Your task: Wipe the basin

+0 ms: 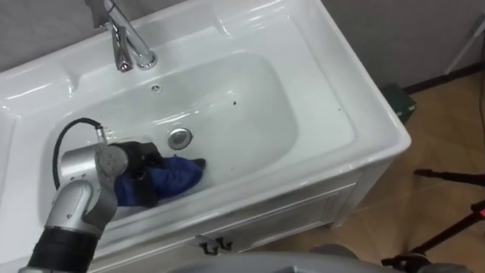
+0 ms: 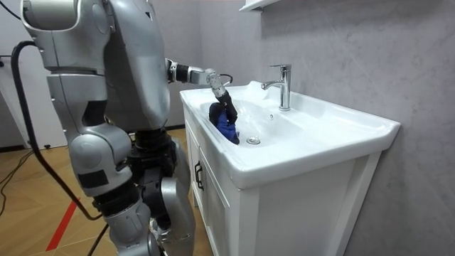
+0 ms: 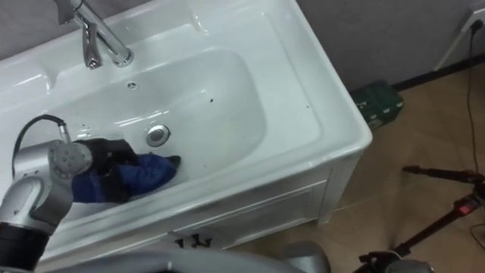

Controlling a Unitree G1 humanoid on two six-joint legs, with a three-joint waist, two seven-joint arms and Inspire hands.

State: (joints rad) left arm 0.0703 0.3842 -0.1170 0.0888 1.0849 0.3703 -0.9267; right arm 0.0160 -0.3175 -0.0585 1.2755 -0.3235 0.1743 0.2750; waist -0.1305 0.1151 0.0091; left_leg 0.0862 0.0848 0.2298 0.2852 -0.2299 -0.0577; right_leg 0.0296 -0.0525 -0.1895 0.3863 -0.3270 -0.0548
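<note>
The white basin (image 1: 326, 68) is set in a white cabinet, with a chrome tap (image 1: 125, 38) at its back and a round drain (image 1: 179, 138) in its bowl. A dark blue cloth (image 1: 178, 176) lies against the bowl's near wall, left of the drain. My left hand (image 1: 139, 161) reaches down into the bowl from the lower left, its dark fingers curled on the cloth's left part. In the room view the left hand (image 2: 222, 99) holds the cloth (image 2: 227, 128) against the basin's inner wall while I stand upright at the cabinet's front.
A green box (image 1: 398, 102) sits on the wooden floor to the right of the cabinet. Black stand legs (image 1: 447, 227) cross the floor at the lower right. A dark handle (image 1: 216, 245) hangs on the cabinet door below the basin's front rim.
</note>
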